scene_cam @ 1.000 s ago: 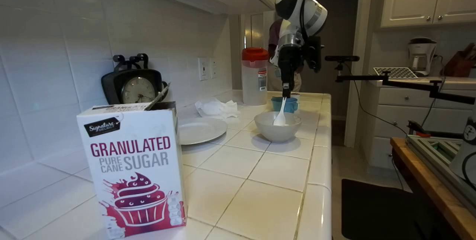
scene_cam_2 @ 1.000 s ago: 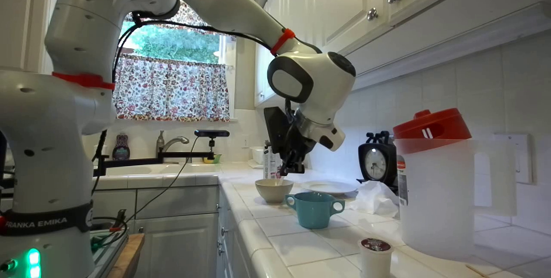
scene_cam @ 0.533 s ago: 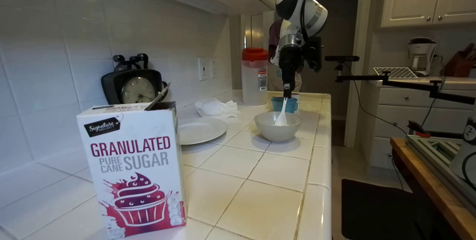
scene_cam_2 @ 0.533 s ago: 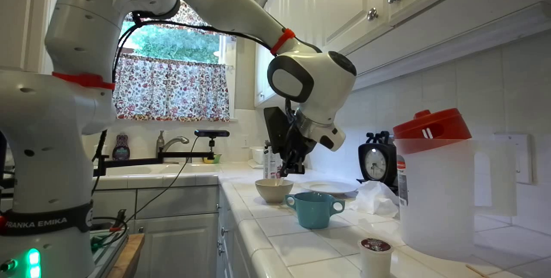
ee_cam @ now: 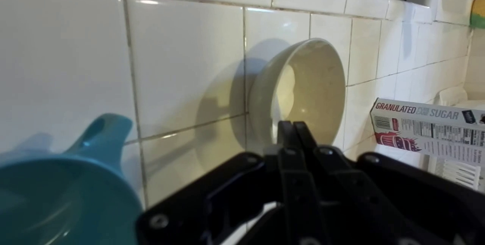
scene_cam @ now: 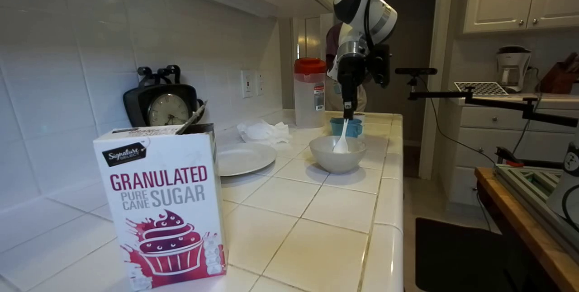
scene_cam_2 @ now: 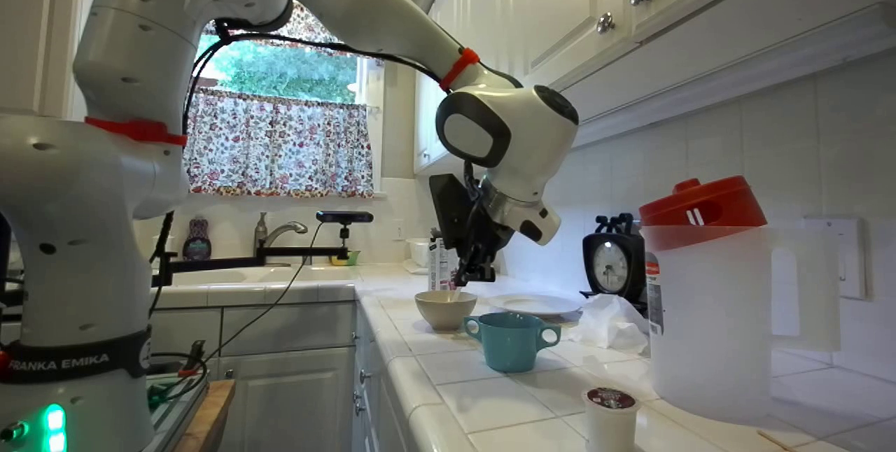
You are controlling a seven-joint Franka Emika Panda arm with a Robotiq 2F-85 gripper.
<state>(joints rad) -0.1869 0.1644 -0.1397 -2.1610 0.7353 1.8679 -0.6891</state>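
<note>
Holds a white spoon (scene_cam: 341, 145) pinched in the claw (scene_cam: 348, 114) above the bowl (scene_cam: 338, 163), head down inside it, with a blue cup (scene_cam_2: 511, 344) near the bowl.

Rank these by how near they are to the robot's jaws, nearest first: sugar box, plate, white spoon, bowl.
As an exterior view shows:
1. White spoon: held in the jaws.
2. Bowl: just below, around the spoon's lower end.
3. Plate: left of the bowl in that view.
4. Sugar box: farthest away, in the foreground.

White rounded arm (scene_cam_2: 133, 53), red straps (scene_cam_2: 140, 131), black cable (scene_cam_2: 381, 55), FRANKA EMIKA band (scene_cam_2: 77, 359), black jaws
</note>
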